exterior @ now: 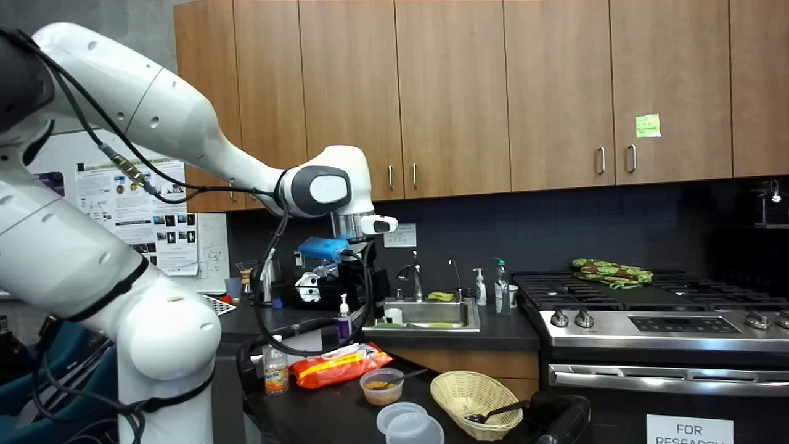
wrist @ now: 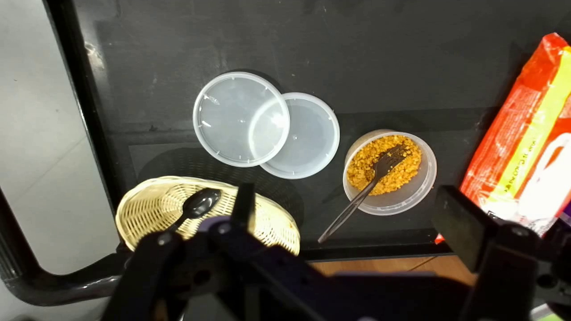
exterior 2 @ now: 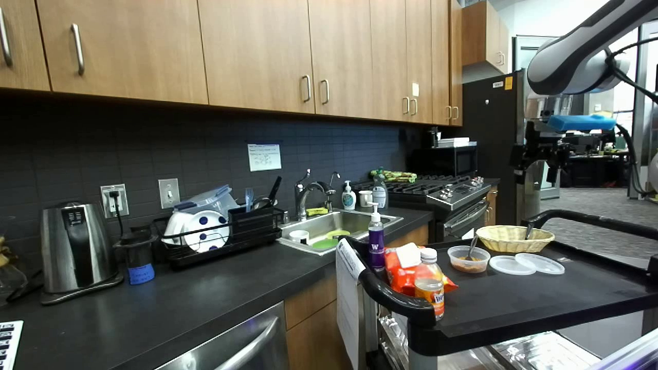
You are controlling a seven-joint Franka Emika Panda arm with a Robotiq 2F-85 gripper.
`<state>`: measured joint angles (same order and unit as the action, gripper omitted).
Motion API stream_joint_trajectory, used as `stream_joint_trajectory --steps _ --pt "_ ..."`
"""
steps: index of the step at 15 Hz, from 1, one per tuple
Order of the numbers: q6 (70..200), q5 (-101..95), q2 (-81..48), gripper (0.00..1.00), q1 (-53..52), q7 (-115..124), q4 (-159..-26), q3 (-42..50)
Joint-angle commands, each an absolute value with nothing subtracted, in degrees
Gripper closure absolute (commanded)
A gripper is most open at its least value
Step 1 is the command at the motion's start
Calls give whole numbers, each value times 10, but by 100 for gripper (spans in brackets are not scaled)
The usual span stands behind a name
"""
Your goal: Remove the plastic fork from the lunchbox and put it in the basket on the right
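The dark plastic fork (wrist: 366,189) lies with its tines in orange crumbs inside the round clear lunchbox (wrist: 426,189), its handle sticking out over the rim. The fork (exterior: 408,375) and lunchbox (exterior: 374,396) also show in both exterior views, with the lunchbox (exterior 2: 475,267) on the black cart. The tan wicker basket (wrist: 149,214) stands beside the lunchbox, partly hidden by a finger in the wrist view; it also shows in both exterior views (exterior: 453,398) (exterior 2: 501,245). A black spoon (wrist: 201,203) lies in it. My gripper (wrist: 350,207) is open and empty, high above the cart (exterior 2: 537,167).
Two overlapping clear lids (wrist: 241,118) lie near the basket and lunchbox. A red and yellow packet (wrist: 513,147), an orange-labelled bottle (exterior 2: 429,282) and a purple pump bottle (exterior 2: 376,241) stand at the cart's end. Raised black handles (exterior 2: 591,221) edge the cart.
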<state>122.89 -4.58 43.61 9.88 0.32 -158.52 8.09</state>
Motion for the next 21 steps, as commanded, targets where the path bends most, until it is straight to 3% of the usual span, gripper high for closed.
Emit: stream_joint_trajectory --steps 1,9,17,21 --pt "1225 -41 436 0 100 0 -1585 78" --pt "1273 -13 405 0 84 79 -1589 24" --pt "1443 -2 298 0 97 367 -1592 -135" --pt "1459 -38 255 0 112 496 -1594 -180"
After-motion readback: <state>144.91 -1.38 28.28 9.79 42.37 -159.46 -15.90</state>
